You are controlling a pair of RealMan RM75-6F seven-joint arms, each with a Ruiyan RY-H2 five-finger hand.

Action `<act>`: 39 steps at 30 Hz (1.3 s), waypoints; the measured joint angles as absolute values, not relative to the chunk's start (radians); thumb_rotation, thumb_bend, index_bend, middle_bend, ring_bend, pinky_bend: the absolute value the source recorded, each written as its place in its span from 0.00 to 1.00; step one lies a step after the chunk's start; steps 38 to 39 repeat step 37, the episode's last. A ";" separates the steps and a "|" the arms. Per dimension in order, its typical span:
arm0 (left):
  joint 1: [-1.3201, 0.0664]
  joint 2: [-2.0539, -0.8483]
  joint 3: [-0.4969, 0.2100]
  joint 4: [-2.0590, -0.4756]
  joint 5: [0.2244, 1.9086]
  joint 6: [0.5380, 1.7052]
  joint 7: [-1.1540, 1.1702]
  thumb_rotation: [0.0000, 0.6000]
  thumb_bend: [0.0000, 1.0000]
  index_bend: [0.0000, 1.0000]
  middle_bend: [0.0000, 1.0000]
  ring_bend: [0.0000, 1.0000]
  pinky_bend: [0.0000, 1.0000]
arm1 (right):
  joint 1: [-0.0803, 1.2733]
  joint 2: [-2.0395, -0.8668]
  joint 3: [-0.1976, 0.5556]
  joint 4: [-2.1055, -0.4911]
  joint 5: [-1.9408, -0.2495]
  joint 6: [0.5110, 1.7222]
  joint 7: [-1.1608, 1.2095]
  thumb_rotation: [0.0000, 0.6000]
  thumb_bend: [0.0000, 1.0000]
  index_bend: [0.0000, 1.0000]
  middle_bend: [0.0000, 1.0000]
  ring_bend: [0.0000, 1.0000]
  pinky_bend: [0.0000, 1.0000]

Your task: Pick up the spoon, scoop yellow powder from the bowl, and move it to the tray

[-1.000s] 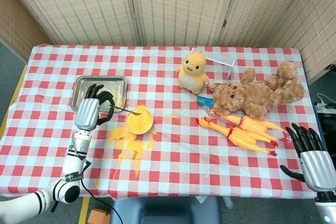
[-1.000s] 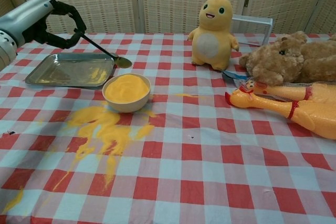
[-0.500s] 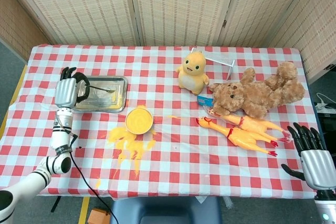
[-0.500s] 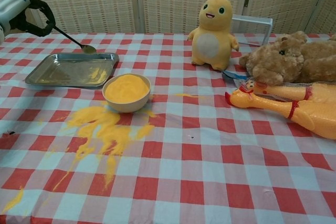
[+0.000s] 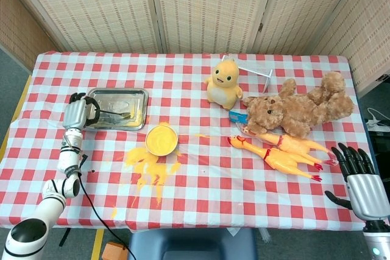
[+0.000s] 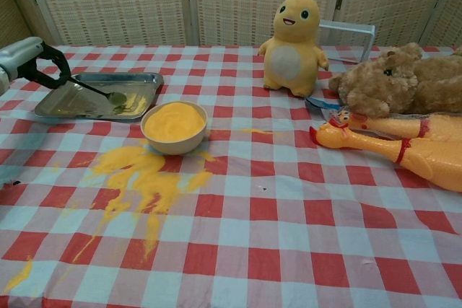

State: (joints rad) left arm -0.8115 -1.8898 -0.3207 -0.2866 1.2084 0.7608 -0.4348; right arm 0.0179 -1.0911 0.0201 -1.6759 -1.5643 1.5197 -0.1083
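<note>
My left hand (image 5: 77,114) (image 6: 27,63) sits at the left edge of the steel tray (image 5: 116,94) (image 6: 54,105) and grips the handle of a spoon (image 5: 113,114) (image 6: 99,91). The spoon bowl lies low inside the tray, on its floor or just above it. Yellow powder dusts the tray's right part. The white bowl (image 5: 161,140) (image 6: 174,126) full of yellow powder stands right of the tray's front corner. My right hand (image 5: 362,178) hangs open off the table's right front corner, holding nothing.
Spilled yellow powder (image 5: 149,165) (image 6: 141,178) spreads in front of the bowl. A yellow plush toy (image 5: 223,81) (image 6: 294,35), a brown teddy bear (image 5: 298,109) (image 6: 404,81), rubber chickens (image 5: 277,158) (image 6: 393,148) and a white rack (image 5: 255,70) fill the right half.
My left hand carried the spoon from above the bowl leftward over the tray, then lowered it so the spoon bowl now lies inside the tray. The right hand stayed put.
</note>
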 measured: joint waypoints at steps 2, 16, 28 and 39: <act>-0.814 -1.898 -0.306 -0.268 1.221 0.744 -0.449 1.00 0.57 0.42 0.33 0.08 0.03 | 0.019 -1.092 0.020 -1.676 -1.564 1.518 -0.110 1.00 0.02 0.00 0.00 0.00 0.00; -0.787 -1.855 -0.278 -0.348 1.247 0.754 -0.470 1.00 0.50 0.00 0.08 0.00 0.03 | 0.023 -1.091 0.018 -1.678 -1.569 1.514 -0.103 1.00 0.03 0.00 0.00 0.00 0.00; -0.534 -1.566 -0.129 -1.017 1.399 1.187 -0.250 1.00 0.45 0.00 0.00 0.00 0.02 | 0.006 -1.097 0.026 -1.689 -1.559 1.547 -0.143 1.00 0.03 0.00 0.00 0.00 0.00; -0.185 -1.417 0.021 -1.345 1.501 1.638 0.118 1.00 0.44 0.00 0.00 0.00 0.02 | -0.011 -1.109 0.030 -1.720 -1.551 1.574 -0.189 1.00 0.03 0.00 0.00 0.00 0.00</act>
